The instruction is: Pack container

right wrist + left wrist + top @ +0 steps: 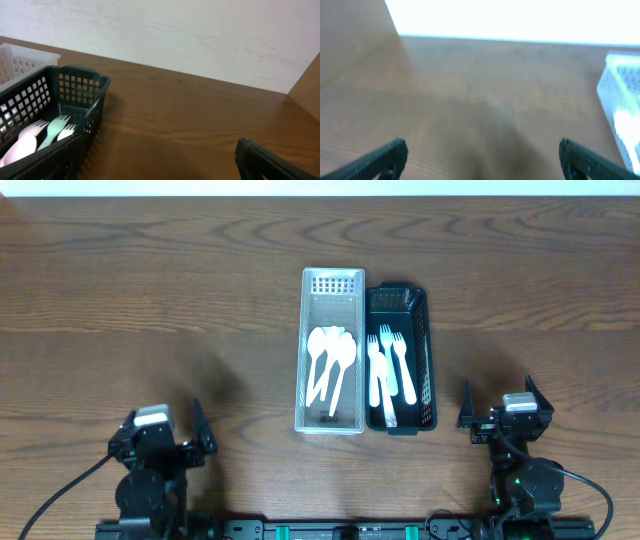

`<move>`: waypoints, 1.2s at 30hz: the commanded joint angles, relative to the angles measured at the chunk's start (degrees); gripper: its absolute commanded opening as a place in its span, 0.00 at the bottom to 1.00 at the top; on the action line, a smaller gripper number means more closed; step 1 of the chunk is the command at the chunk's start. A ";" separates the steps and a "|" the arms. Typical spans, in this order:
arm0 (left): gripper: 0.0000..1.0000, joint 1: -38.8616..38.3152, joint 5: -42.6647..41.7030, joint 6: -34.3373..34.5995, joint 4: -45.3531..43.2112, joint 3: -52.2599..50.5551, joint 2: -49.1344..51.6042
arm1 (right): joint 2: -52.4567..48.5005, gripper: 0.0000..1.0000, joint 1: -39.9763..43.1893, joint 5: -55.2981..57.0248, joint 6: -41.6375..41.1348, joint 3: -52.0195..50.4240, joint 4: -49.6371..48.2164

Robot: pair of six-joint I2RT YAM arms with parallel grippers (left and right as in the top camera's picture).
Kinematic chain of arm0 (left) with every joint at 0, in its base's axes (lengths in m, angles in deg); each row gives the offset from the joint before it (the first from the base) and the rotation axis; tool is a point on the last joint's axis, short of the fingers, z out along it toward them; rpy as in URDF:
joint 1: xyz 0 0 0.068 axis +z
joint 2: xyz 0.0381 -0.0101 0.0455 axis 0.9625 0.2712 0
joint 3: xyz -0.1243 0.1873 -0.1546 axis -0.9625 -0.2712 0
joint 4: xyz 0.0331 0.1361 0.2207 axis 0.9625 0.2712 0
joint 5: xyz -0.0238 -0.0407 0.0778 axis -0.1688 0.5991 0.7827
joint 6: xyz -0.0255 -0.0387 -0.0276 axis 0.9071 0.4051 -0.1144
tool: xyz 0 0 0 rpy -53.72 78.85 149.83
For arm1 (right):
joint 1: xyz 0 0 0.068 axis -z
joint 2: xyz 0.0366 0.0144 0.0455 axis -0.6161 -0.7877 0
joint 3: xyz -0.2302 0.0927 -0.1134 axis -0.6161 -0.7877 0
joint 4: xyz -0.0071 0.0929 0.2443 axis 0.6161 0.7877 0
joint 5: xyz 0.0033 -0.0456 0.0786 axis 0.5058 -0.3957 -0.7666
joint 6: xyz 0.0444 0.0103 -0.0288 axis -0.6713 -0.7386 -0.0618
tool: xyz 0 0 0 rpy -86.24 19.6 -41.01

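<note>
Jaws spread, empty: left gripper [482, 164], right gripper [500, 410] flanking white basket [332, 274]; spoons [330, 355] inside, forks [383, 365] sorted into adjoining dark basket [428, 360].

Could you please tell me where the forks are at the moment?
In the overhead view, the forks lie inside the dark basket near the middle of the table, on the robot's right, directly beside the white basket holding the spoons.
</note>
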 commanded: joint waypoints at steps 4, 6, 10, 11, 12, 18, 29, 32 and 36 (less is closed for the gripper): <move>0.98 -0.02 0.02 -0.35 -18.60 -9.77 -0.42 | 0.37 0.99 0.11 -0.35 -0.63 -0.15 0.17; 0.98 -0.02 0.02 -0.33 -24.20 -12.70 -0.42 | 0.37 0.99 0.11 -0.35 -0.63 -0.15 0.17; 0.98 -0.02 -1.09 -0.35 -32.30 -18.36 -0.42 | 0.37 0.99 0.11 -0.35 -0.63 -0.15 0.20; 0.98 -0.02 -1.81 -0.28 -32.74 -19.28 -0.42 | 0.37 0.99 0.11 -0.35 -0.63 -0.15 0.17; 0.98 -0.02 -2.82 -0.33 -31.12 -19.12 -0.42 | 0.37 0.99 0.11 -0.35 -0.63 -0.15 0.17; 0.98 -0.02 -9.49 2.58 -25.55 -19.12 -0.42 | 0.37 0.99 0.11 -0.35 -0.63 -0.15 0.17; 0.98 -0.02 -9.60 6.34 -25.70 -19.12 -0.31 | 0.37 0.99 0.11 -0.35 -0.63 -0.15 0.17; 0.98 -0.02 -9.60 6.36 -25.70 -19.12 -0.31 | 0.35 0.99 0.11 -0.35 -0.63 -0.15 0.17; 0.98 -0.02 -9.60 6.34 -25.70 -19.12 -0.31 | 0.35 0.99 0.11 -0.35 -0.63 -0.15 0.17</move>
